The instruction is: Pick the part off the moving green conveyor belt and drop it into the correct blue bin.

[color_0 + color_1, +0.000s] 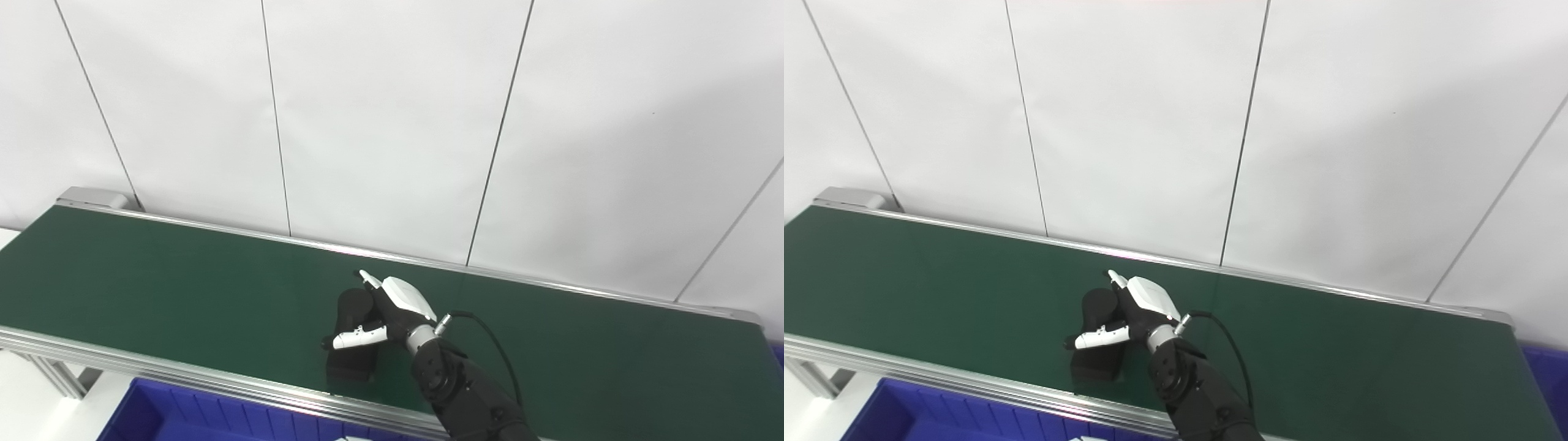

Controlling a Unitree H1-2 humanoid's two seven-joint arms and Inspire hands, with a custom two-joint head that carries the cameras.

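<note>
1. The fingers [367, 280] of the right hand [392, 306] are extended at the black part [352, 334], and the black-tipped white thumb [358, 337] is spread out over it, so the hand is not yet clamped on the part.
2. The black part sits low in the middle of the frame. Its upper end looks rounded and its lower end blocky. Whether it rests on the belt or is lifted just clear of it cannot be told.
3. The right arm [465, 392] is black and rises from the bottom edge, right of centre. A black cable [490, 334] loops from the wrist down toward the forearm.
4. The green conveyor belt [153, 288] runs as a broad band from the middle left of the frame to the lower right, edged by silver rails [184, 373] on its near and far sides.
5. A blue bin [184, 410] shows at the lower left, below the near rail; a sliver of another blue bin [1543, 367] shows at the right edge.
6. White wall panels [392, 122] with thin dark seams fill the upper half.
7. The left hand is out of sight.
</note>
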